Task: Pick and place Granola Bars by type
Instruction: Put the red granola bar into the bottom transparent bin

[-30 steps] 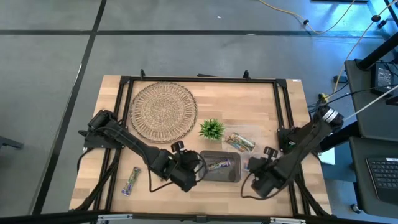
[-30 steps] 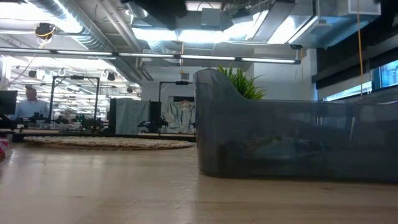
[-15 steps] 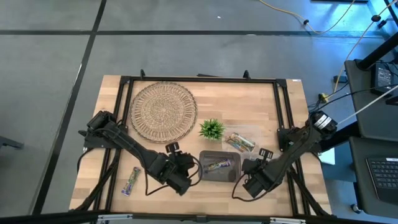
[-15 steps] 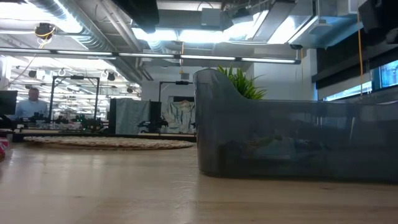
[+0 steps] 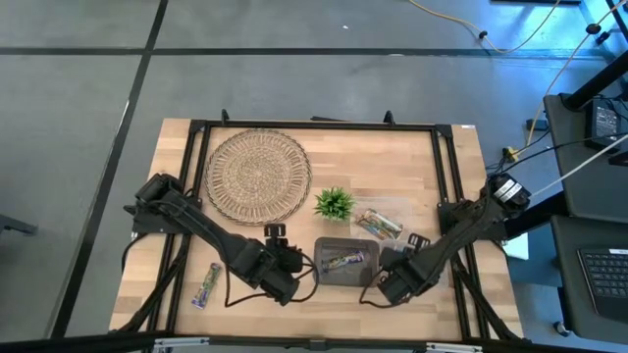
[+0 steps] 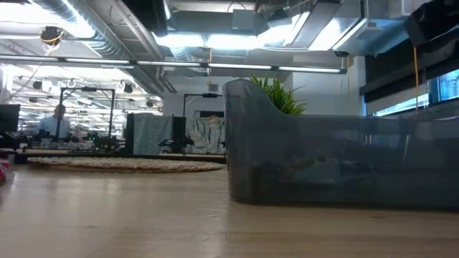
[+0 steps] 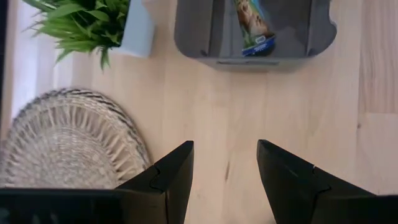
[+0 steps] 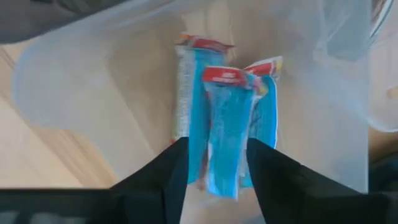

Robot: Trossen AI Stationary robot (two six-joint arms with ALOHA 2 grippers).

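Observation:
My left gripper [image 5: 290,272] [image 7: 225,180] is open over bare wood, just left of a grey bin [image 5: 345,277] [image 7: 194,38] [image 6: 337,161]. One green-and-tan granola bar [image 5: 343,261] [image 7: 252,23] lies flat in that bin. My right gripper [image 5: 385,281] [image 8: 217,180] is open at the bin's right end, above three blue granola bars [image 8: 227,124] that lie overlapping in a clear container [image 8: 87,81]. Its fingers stand on either side of the topmost bar. More tan and green bars [image 5: 378,224] lie near the plant, and one bar [image 5: 207,284] lies alone near the table's left front.
A small green plant [image 5: 335,203] [image 7: 81,25] stands behind the bin. A round woven mat [image 5: 258,176] [image 7: 62,140] [image 6: 125,164] covers the far left of the table. A black frame [image 5: 314,125] borders the table. A person [image 6: 61,118] shows far off in the room.
My right gripper has come down a little at the grey bin's right end. My left gripper has drawn back a little from the bin toward the table's left. The bars have stayed where they were.

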